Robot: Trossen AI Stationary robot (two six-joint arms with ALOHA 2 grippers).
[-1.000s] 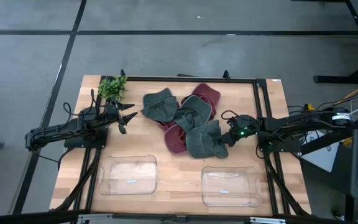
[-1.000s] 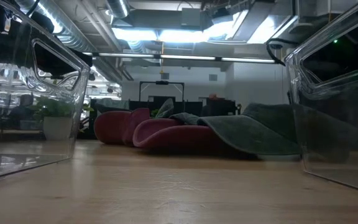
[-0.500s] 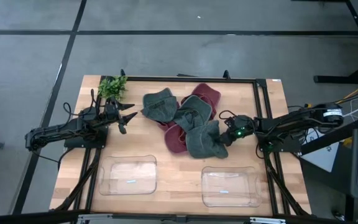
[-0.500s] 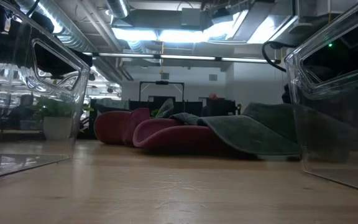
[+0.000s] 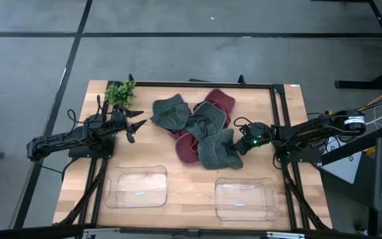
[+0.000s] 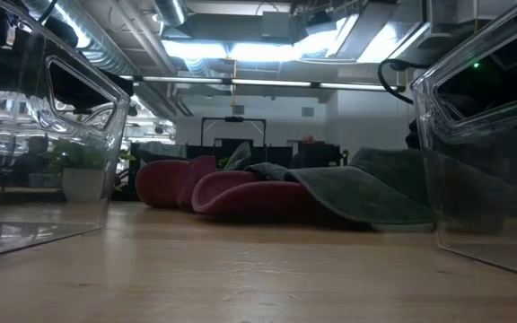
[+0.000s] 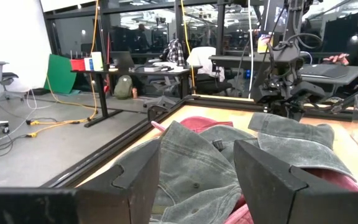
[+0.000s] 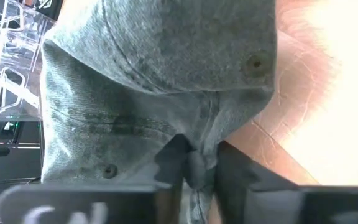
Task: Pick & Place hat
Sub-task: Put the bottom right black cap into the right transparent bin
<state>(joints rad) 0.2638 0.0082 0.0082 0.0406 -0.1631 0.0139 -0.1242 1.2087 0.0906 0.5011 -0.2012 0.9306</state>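
High view: my right gripper (image 5: 243, 145) sits at the edge of the nearest grey hat (image 5: 217, 151), the one closest to the two clear bins (image 5: 245, 199), which I judge is why it was chosen. My left gripper (image 5: 135, 126) waits with fingers spread beside the potted plant (image 5: 120, 92).

Right wrist view: the fingers have pinched a fold of that grey hat's (image 8: 160, 81) fabric, a grip suited to lifting soft cloth.

I can read no labels or writing anywhere.
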